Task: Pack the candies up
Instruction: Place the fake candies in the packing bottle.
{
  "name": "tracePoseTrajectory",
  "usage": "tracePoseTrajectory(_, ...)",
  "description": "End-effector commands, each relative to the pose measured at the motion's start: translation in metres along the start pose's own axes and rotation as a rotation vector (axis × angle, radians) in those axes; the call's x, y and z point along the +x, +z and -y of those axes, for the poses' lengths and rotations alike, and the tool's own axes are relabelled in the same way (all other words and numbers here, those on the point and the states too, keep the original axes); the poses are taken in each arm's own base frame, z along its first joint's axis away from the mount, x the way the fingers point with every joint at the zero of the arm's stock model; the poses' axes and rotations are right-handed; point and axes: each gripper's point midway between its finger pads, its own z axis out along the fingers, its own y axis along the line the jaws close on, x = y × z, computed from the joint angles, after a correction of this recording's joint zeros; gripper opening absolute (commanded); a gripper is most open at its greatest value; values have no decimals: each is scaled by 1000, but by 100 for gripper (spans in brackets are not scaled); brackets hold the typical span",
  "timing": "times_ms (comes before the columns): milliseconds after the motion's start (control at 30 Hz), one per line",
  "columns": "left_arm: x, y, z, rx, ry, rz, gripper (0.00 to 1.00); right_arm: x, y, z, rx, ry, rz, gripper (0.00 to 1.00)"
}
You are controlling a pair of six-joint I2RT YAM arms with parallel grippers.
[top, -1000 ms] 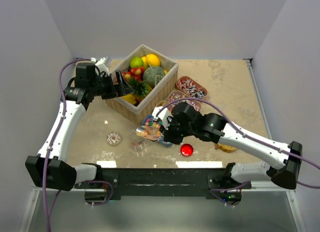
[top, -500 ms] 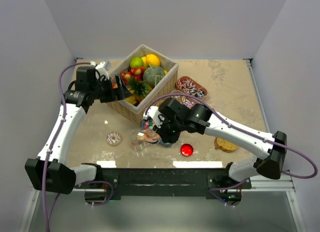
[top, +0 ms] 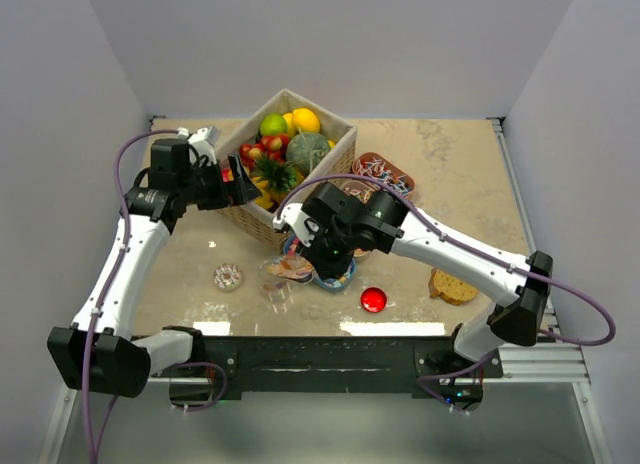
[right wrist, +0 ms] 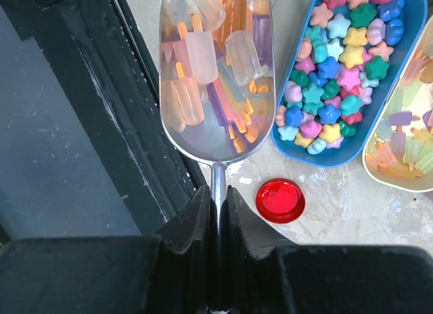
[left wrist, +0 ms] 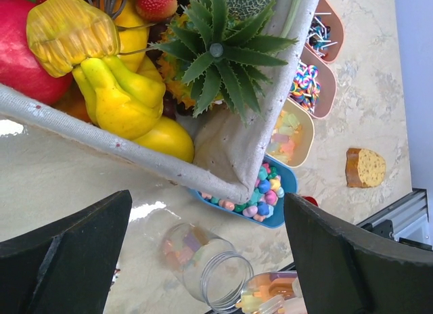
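Your right gripper (right wrist: 218, 219) clamps the scoop (right wrist: 216, 166) of candies (right wrist: 201, 57) just before the basket (top: 330, 169); your left gripper (left wrist: 206, 256) gapes wide beside it.

Beige marbled tabletop (top: 470, 174), plain grey walls (top: 330, 34), glare patches (top: 395, 327) near front.

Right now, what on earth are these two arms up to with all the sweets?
The right arm has its jaws shut on the handle of a metal scoop heaped with pastel candies, held near the mouth of a glass jar on the table. The left arm hovers at the fruit basket's edge, jaws wide open, holding nothing.
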Motion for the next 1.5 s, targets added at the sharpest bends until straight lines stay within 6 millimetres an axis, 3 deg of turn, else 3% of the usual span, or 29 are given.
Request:
tracePoseTrajectory(0,-3,-7,-2,-11,46,40,100,-4,-11,-2,11,14,-19,0)
tracePoseTrajectory(733,6,-6,-11,-38,65,26,100,2,-2,2,42,92,-123,0)
tracePoseTrajectory(1300,8,-5,-14,-49,75,28,100,5,-15,-18,-41,99,-116,0)
tracePoseTrajectory(1467,8,-4,-13,-39,71,26,100,15,-12,-20,-52,108,-147,0)
